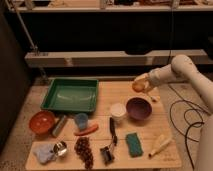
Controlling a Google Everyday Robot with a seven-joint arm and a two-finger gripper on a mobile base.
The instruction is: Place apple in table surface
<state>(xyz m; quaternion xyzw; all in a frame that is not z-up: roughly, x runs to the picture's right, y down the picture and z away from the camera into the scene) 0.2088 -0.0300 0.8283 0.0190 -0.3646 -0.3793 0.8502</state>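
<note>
The apple (138, 86), a small yellow-orange fruit, hangs just above the far right part of the table surface (112, 92), behind the purple bowl (138, 108). My gripper (141, 83) is shut on the apple, reaching in from the right on a white arm (185, 70). The gripper's fingers are mostly hidden by the fruit and the wrist.
A green tray (70, 95) sits at the back left. An orange bowl (41, 121), a metal can (59, 125), a blue cup (81, 120), a carrot (86, 131), grapes (83, 150), a white cup (118, 111), a brush (109, 145), a green sponge (133, 144) and a cable (186, 120) on the floor to the right also lie around.
</note>
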